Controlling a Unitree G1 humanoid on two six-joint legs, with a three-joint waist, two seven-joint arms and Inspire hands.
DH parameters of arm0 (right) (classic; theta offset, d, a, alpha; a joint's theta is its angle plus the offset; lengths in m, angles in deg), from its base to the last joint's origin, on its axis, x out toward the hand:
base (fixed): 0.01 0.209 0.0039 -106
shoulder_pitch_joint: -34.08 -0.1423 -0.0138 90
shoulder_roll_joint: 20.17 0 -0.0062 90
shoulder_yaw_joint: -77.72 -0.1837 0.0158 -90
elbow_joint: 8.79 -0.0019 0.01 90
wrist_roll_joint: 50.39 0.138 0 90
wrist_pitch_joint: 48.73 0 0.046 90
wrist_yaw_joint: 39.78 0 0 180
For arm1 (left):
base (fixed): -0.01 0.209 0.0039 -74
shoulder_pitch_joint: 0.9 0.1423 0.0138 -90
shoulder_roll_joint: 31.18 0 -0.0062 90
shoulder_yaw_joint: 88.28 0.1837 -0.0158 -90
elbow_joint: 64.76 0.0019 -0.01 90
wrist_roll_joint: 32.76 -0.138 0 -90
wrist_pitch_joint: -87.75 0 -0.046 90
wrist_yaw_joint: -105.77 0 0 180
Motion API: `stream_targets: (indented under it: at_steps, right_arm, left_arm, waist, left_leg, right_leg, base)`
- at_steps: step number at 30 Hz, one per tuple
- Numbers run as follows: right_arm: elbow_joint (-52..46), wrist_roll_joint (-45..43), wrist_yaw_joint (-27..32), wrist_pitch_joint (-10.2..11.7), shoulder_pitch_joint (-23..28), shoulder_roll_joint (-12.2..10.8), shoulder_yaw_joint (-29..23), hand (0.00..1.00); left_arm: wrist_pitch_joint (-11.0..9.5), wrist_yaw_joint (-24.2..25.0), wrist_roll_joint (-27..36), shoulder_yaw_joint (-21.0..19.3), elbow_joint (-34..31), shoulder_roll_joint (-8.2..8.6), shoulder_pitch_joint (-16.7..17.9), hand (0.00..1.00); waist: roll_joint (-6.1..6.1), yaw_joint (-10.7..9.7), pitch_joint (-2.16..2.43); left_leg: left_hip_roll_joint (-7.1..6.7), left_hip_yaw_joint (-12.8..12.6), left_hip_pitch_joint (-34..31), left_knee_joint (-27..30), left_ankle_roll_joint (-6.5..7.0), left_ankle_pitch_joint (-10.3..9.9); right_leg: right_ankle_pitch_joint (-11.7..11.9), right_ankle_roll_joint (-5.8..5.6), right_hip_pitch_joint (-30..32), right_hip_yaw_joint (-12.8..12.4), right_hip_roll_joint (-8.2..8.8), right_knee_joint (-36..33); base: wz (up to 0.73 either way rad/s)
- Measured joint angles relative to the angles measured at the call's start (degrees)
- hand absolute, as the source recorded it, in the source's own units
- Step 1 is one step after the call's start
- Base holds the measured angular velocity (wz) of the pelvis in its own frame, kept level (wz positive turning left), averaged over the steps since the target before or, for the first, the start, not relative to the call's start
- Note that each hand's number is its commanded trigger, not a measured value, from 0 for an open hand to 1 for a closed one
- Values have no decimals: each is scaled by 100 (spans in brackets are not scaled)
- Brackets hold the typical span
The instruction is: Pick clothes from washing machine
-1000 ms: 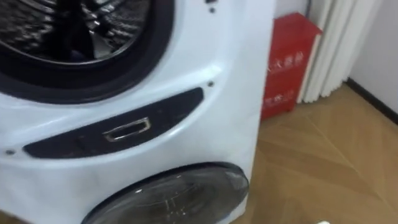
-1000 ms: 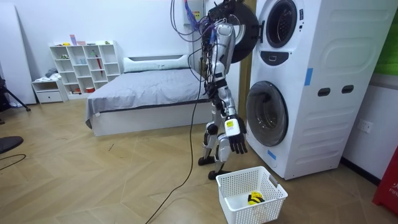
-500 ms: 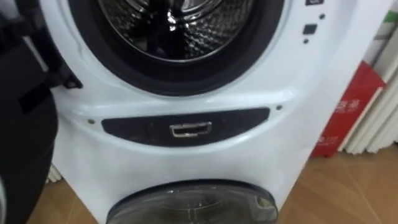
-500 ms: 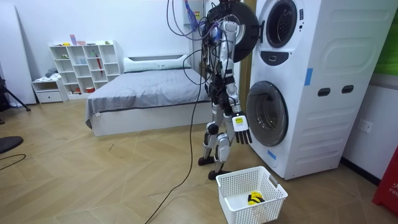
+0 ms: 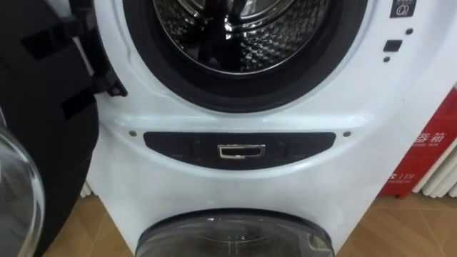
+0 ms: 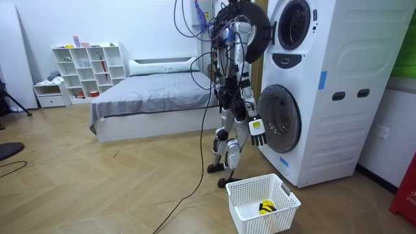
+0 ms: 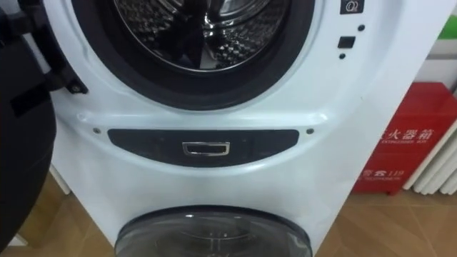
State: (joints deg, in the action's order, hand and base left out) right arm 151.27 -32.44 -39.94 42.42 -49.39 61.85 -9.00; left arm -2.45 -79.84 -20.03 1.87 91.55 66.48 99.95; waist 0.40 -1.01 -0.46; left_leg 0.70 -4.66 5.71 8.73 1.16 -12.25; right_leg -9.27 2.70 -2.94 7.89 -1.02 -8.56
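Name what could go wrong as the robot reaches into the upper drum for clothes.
The black round door hangs open just left of the steel drum; an arm reaching in may knock it. The white plastic basket sits on the floor by the robot's feet, so a step might kick it. The right hand hangs open, well below the drum: a long lift.

The drum [image 5: 243, 36] runs off the top edge, and I can't tell whether clothes lie in its dark depth. The lower door [image 5: 235, 235] is cut at the bottom, the open door [image 5: 36, 143] at left. The yellow-black item [image 6: 266, 207] in the basket [image 6: 244, 188] is too small to name.
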Motion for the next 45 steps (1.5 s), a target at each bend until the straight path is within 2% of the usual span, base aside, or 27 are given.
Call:
stream_targets:
  at_steps: [5,7,9,13,14,15,16,17,19,22,24,25,27,29,32,34,35,36,37,38,39,40,41,42,43,44,45]
  right_arm:
    - [-9,-242,-18,-1,-4,-5,-77,0]
    - [-35,-352,-68,-4,-14,-14,-55,0]
    - [-69,-549,-76,-4,-37,-5,-60,0]
    - [-92,-891,-155,8,-124,33,-120,0]
    - [-95,-928,-147,13,-153,70,-134,0]
    - [-136,-942,-122,15,-146,109,-177,0]
    - [-166,-931,-117,30,-114,118,-241,0]
    - [-174,-872,-102,48,-103,117,-260,0]
    - [-199,-741,-104,79,-117,115,-301,0]
    - [-196,-631,-116,178,-99,111,-369,0]
    - [-214,-601,-118,258,-143,111,-469,0]
    - [-247,-601,-111,262,-144,101,-469,0]
    - [-367,-595,-46,276,-137,60,-557,0]
    - [-372,-479,-3,259,-134,48,-586,0]
    - [-373,-358,66,238,16,2,-629,0]
    - [-367,-274,138,238,94,8,-658,0]
    - [-362,-262,182,236,182,0,-695,0]
    - [-362,-226,216,234,251,6,-704,0]
    - [-347,-175,216,232,281,7,-716,0]
    - [-337,-7,214,200,323,6,-799,0]
    - [-338,29,221,194,348,7,-798,0]
    - [-328,31,232,195,362,17,-802,0]
    - [-256,49,259,201,379,36,-786,0]
    - [-140,52,264,202,387,27,-774,0]
    - [-94,52,267,197,380,12,-770,0]
    - [-82,50,270,189,359,12,-729,0]
    - [-97,46,324,192,351,24,-689,0]
  left_arm:
    - [20,-21,-276,-224,-89,3,73,0]
    - [22,-41,-406,-252,-84,-37,101,0]
    - [18,-41,-601,-357,-76,-36,88,0]
    - [32,-34,-665,-462,-125,0,-3,0]
    - [33,-30,-664,-446,-129,6,-27,0]
    - [51,-31,-663,-444,-132,36,26,0]
    - [73,-32,-664,-446,-134,56,18,0]
    - [92,-33,-661,-441,-149,65,-54,0]
    - [101,-21,-653,-422,-164,69,-186,0]
    - [55,11,-666,-285,-209,96,-444,0]
    - [5,16,-700,-88,-219,108,-674,0]
    - [-7,15,-741,-62,-222,110,-709,0]
    - [-31,16,-897,61,-227,116,-759,0]
    - [-21,15,-905,128,-210,124,-730,0]
    - [-2,15,-873,275,-210,106,-522,0]
    - [6,15,-821,319,-191,118,-325,0]
    - [19,15,-790,311,-148,114,-273,0]
    - [17,15,-788,286,-106,121,-230,0]
    - [14,13,-777,257,-48,130,-233,0]
    - [7,8,-767,215,41,135,-233,0]
    - [-14,2,-768,174,48,113,-261,0]
    - [-31,-4,-769,163,47,105,-276,0]
    - [-64,-6,-784,111,45,107,-263,0]
    - [-67,-7,-782,35,25,96,-236,0]
    - [-67,-7,-782,-15,21,82,-229,0]
    - [-66,-7,-770,-127,29,111,-157,0]
    - [-65,-7,-764,-177,32,137,-93,0]
  waist:
    - [5,0,19]
    - [48,42,1]
    - [51,145,-2]
    - [44,138,15]
    - [-33,141,-36]
    - [-172,111,-48]
    - [-187,79,-11]
    - [-228,-20,-13]
    - [-231,-95,-11]
    - [-287,-229,-24]
    - [-360,-227,-17]
    - [-358,-227,-20]
    - [-360,-259,-19]
    - [-358,-256,-16]
    - [-242,-211,52]
    - [-197,-211,60]
    - [-152,-220,57]
    - [-139,-223,30]
    - [-171,-236,20]
    - [-256,-330,31]
    - [-258,-402,25]
    - [-244,-405,19]
    - [-212,-408,31]
    - [-96,-391,47]
    - [-10,-350,38]
    - [-6,-241,27]
    - [-60,-147,35]
  left_leg:
    - [55,-4,-12,149,-60,-43]
    - [67,-12,-107,480,-115,-119]
    - [179,3,-443,1271,-233,-326]
    - [342,125,-1070,2450,-265,-353]
    - [529,121,-1238,3109,-267,-378]
    - [704,115,-1255,3823,-321,-330]
    - [757,145,-1195,4088,-362,-288]
    - [772,201,-1000,4369,-431,-208]
    - [745,234,-595,4305,-564,-159]
    - [788,414,136,3332,-760,-287]
    - [791,529,518,2222,-791,-597]
    - [792,533,581,1933,-784,-712]
    - [784,579,682,1009,-686,-990]
    - [709,513,635,566,-538,-1079]
    - [415,405,405,456,-167,-976]
    - [166,322,352,488,33,-890]
    - [18,284,305,510,148,-824]
    - [-81,222,211,599,232,-782]
    - [-88,224,163,660,269,-771]
    - [-40,171,137,698,305,-751]
    - [28,-57,93,670,250,-670]
    - [69,-214,84,649,203,-634]
    - [151,-547,96,594,108,-571]
    - [155,-798,137,547,-21,-534]
    - [100,-839,175,523,-56,-514]
    - [4,-822,192,510,-85,-480]
    - [-17,-654,189,440,-17,-413]
  right_leg:
    - [-40,35,3,6,-12,-34]
    - [-135,72,40,8,-22,-220]
    - [-228,160,164,-10,-82,-489]
    - [-217,347,331,-37,-183,-622]
    - [-247,428,360,-62,-279,-736]
    - [-288,496,372,-117,-408,-844]
    - [-309,522,384,-114,-462,-902]
    - [-337,548,445,-83,-496,-1020]
    - [-322,561,600,-51,-504,-1129]
    - [-265,565,877,176,-514,-1266]
    - [-132,536,1264,291,-508,-1392]
    - [-77,525,1356,319,-497,-1399]
    - [256,452,1668,425,-455,-1279]
    - [614,370,1797,467,-426,-1060]
    - [1296,204,1751,341,-213,-432]
    - [1618,54,1616,236,-45,-109]
    - [1749,-123,1562,126,90,48]
    - [1850,-405,1534,1,167,129]
    - [1782,-433,1533,-14,207,-7]
    - [1378,-315,1511,20,321,-643]
    - [823,-328,1451,16,479,-1254]
    - [560,-354,1394,23,566,-1529]
    - [89,-457,1220,86,764,-1965]
    - [-265,-571,1003,144,902,-2134]
    - [-339,-574,949,63,911,-2011]
    - [-383,-522,908,-83,827,-1732]
    - [-242,-522,870,-190,672,-1460]
  base:
    - [-1]
    - [-13]
    - [-21]
    - [-17]
    - [-32]
    - [-27]
    - [-8]
    - [11]
    - [13]
    - [31]
    - [17]
    - [12]
    - [15]
    - [13]
    - [1]
    - [4]
    - [8]
    - [11]
    - [18]
    - [39]
    - [43]
    - [47]
    - [43]
    - [32]
    - [-4]
    - [-44]
    - [-56]
